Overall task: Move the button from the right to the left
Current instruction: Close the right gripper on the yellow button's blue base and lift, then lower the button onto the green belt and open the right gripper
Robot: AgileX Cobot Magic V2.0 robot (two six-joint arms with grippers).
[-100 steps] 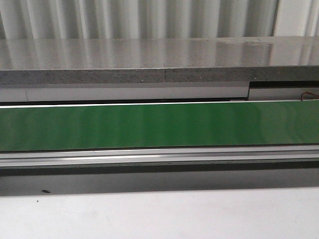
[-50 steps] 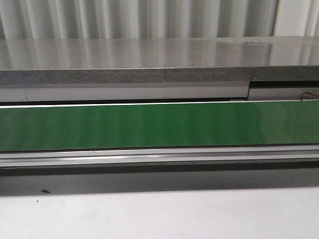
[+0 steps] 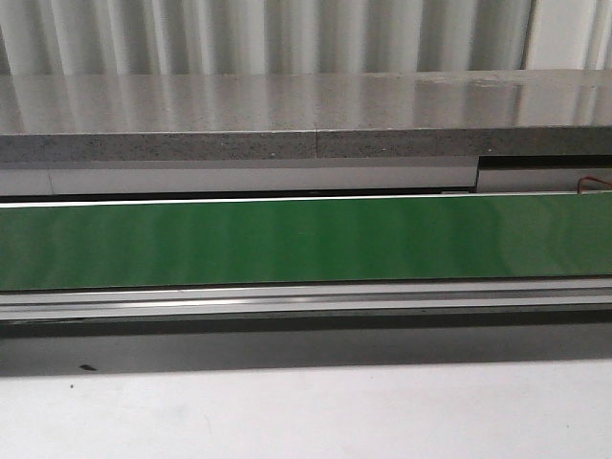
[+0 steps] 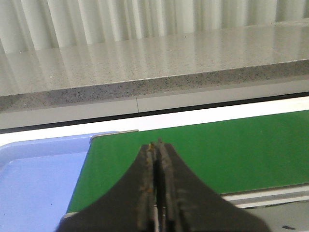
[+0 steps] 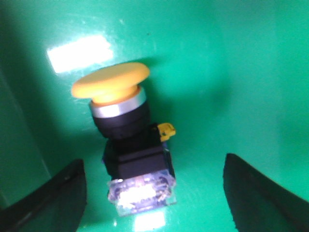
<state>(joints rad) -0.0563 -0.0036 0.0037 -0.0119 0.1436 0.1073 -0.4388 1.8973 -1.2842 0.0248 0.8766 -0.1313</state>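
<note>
The button (image 5: 128, 140) lies on its side on a green surface in the right wrist view, its round yellow cap (image 5: 110, 83) pointing away from the fingers and its shiny contact block nearest them. My right gripper (image 5: 149, 193) is open, its dark fingers (image 5: 251, 193) apart on either side of the block without touching it. My left gripper (image 4: 155, 147) is shut and empty, held in front of the green belt (image 4: 217, 150) near its end. The front view shows the belt (image 3: 306, 239) but no button and no gripper.
A blue tray (image 4: 34, 179) sits just beyond the belt's end by my left gripper. A grey speckled stone ledge (image 3: 306, 120) runs behind the belt, with a metal rail (image 3: 306, 298) along the belt's near side and a white table surface (image 3: 306, 421) in front.
</note>
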